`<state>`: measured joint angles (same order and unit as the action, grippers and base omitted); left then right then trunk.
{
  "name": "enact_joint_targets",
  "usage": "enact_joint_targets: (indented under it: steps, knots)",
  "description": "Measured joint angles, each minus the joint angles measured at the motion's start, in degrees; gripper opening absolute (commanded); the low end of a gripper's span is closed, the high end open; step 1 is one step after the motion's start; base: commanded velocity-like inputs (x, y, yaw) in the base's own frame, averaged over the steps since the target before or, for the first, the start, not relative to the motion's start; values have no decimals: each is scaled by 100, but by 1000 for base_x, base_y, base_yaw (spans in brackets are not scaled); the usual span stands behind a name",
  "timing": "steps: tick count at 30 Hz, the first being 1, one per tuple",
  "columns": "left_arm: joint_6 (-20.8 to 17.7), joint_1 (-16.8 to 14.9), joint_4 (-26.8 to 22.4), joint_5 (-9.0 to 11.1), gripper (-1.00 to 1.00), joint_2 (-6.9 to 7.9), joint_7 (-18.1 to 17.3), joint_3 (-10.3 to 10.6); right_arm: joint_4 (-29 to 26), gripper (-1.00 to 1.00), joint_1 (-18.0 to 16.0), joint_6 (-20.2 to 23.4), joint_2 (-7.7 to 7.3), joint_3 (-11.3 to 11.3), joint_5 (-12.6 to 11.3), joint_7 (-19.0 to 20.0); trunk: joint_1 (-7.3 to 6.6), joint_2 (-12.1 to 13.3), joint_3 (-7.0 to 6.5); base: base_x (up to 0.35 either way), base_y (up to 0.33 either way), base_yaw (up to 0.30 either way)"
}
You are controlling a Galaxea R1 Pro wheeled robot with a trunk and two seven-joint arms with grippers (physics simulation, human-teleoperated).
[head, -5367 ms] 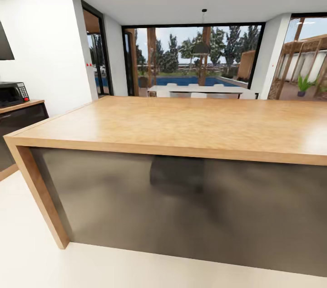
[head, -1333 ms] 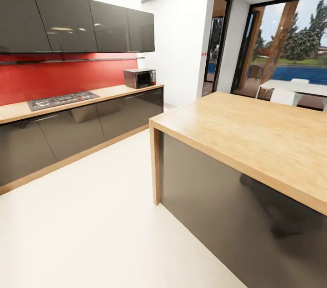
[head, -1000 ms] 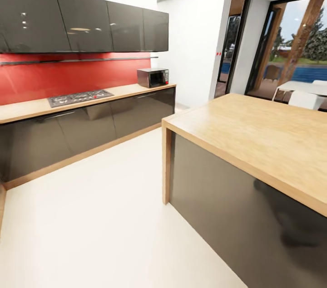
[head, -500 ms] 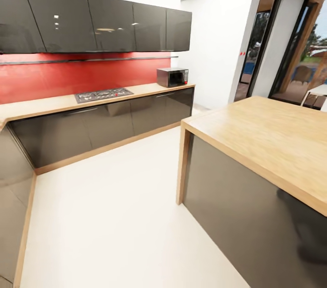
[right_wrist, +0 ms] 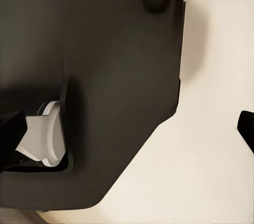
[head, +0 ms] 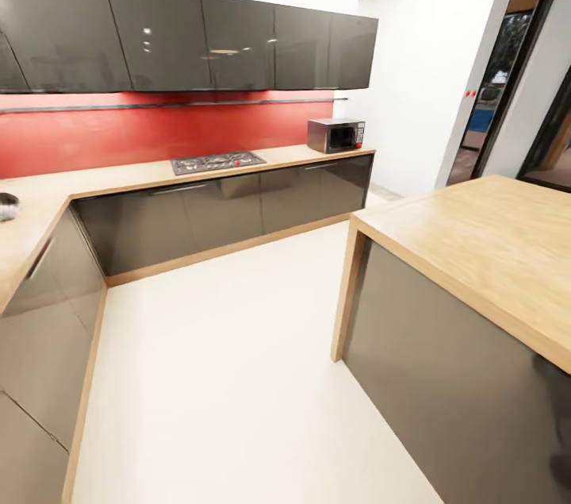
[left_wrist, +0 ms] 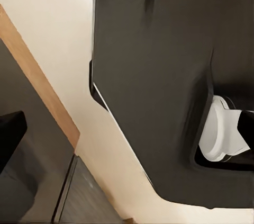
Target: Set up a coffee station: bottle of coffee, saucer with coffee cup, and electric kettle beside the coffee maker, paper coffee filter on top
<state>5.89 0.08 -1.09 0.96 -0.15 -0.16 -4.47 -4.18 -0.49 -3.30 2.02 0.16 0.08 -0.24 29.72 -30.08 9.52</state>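
Observation:
The light-wood kitchen countertop (head: 119, 177) runs in an L along the red wall and down the left side, over glossy grey cabinet fronts. A thin dark-grey kitchen shelf (head: 159, 103) hangs on the red wall under the upper cabinets, and I see nothing on it. A small dark and white object (head: 5, 206) is cut off at the left edge of the countertop; I cannot tell what it is. The coffee maker, bottle of coffee, paper coffee filter, saucer, coffee cup and electric kettle are out of view. Both wrist views look at my own dark body above the pale floor.
A gas hob (head: 217, 162) is set into the countertop and a microwave (head: 336, 135) stands at its right end. The big wooden island (head: 484, 242) with dark sides is at my right. Pale open floor (head: 214, 345) lies between island and cabinets. A doorway (head: 507, 59) is at the far right.
The whole view has swung left: the island has slid from the centre to the right. The wall counter, hob, microwave and left run of countertop have come into view.

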Motion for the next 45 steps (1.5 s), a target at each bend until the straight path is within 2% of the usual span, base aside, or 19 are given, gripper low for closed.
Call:
enact_joint_targets:
  steps: [18, 45]
  knots:
    - [5, 0, 3, 0, 100, -7, 0, -3, 0, 100, 0, -1, 0, 0, 0, 0, -396, 724, -286, 0, 0, 271]
    - [8, 0, 1, -7, 100, -2, 0, 5, 3, 100, 0, -2, 0, 0, 0, 0, -397, 726, -231, 0, 0, 272]
